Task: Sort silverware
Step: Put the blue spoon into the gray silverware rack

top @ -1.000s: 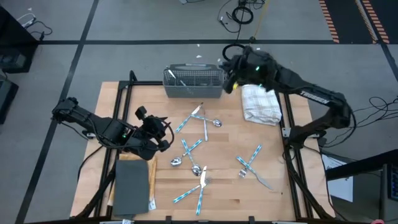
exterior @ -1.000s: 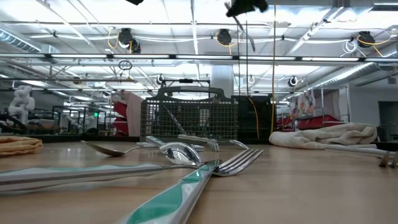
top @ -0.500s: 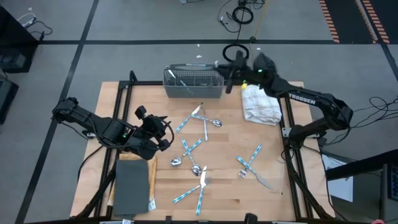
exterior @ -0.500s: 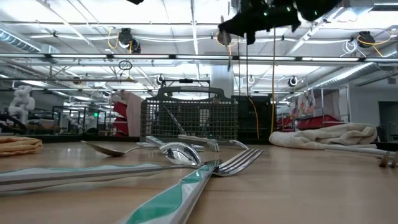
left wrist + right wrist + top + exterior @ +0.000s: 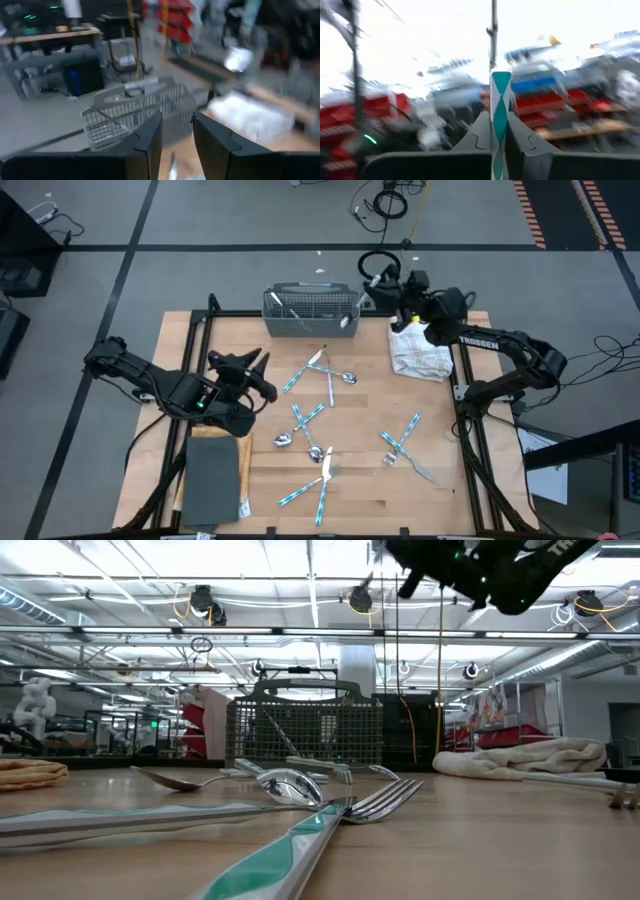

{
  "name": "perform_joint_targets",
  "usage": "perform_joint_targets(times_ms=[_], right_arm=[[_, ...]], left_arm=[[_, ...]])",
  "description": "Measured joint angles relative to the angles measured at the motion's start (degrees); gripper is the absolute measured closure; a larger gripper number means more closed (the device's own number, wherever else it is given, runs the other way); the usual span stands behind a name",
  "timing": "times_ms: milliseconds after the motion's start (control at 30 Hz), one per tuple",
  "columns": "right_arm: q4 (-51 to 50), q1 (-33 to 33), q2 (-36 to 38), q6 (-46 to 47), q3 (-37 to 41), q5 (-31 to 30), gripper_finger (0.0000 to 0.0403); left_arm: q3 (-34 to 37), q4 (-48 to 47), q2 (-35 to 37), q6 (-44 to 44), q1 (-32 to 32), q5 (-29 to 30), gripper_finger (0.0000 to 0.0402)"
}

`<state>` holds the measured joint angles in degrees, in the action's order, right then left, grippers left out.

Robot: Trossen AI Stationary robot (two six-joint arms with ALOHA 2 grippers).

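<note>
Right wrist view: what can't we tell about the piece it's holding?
- Right end effector is shut on a teal-and-white patterned-handled piece of silverware; its head is out of view, so fork, spoon or knife is unclear.
- High view: too small.
- Low view: cut off by the top edge.

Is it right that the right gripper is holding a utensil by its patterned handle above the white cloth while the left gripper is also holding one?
Not quite. The left wrist view shows the left gripper empty, its fingers apart. The right gripper does hold a utensil by its patterned handle, near the white cloth.
</note>
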<state>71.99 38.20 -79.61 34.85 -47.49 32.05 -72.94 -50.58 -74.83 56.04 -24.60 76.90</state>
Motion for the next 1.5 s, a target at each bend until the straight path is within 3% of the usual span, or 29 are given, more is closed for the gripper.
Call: perform_joint_targets(times_ms=[133,233,300,400,467,633,867,1033,1233,1500], right_arm=[[-0.3,-3.5,0.5,3.9,-1.9,-0.4,0.0402],[-3.4,-7.5,0.5,3.6,-2.4,-0.3,0.0402],[-5.5,-10.1,0.4,3.0,-2.6,-0.4,0.0402],[-8.0,-13.4,0.4,2.7,-2.6,-0.6,0.0402],[-7.6,-15.2,0.4,3.5,-2.6,-0.6,0.0402],[-6.6,-19.2,1.1,6.2,-2.6,-0.6,0.0402],[-11.1,-24.1,1.1,2.7,-2.6,-0.5,0.0402],[-12.0,-25.6,1.1,2.1,-2.6,-0.6,0.0402],[-12.1,-26.1,1.1,2.0,-2.6,-0.6,0.0402],[-12.2,-26.1,1.1,2.0,-2.6,-0.3,0.0403]], left_arm=[[3.3,7.0,0.0,6.3,2.2,-0.4,0.0288],[6.1,18.0,0.0,0.3,4.5,-7.2,0.0288],[7.9,29.4,-0.1,-11.0,6.4,-15.6,0.0288],[9.9,49.5,-0.1,-28.9,9.8,-34.4,0.0288],[10.4,56.8,-0.6,-33.4,12.6,-45.0,0.0288],[10.6,53.4,-0.7,-33.9,18.9,-54.7,0.0288],[10.6,58.5,-2.2,-33.8,26.7,-78.5,0.0288],[10.5,63.5,-4.3,-31.4,28.1,-92.7,0.0288],[10.6,68.6,-6.5,-31.4,28.5,-102.4,0.0288],[10.6,71.2,-7.5,-35.4,29.2,-105.9,0.0288]])
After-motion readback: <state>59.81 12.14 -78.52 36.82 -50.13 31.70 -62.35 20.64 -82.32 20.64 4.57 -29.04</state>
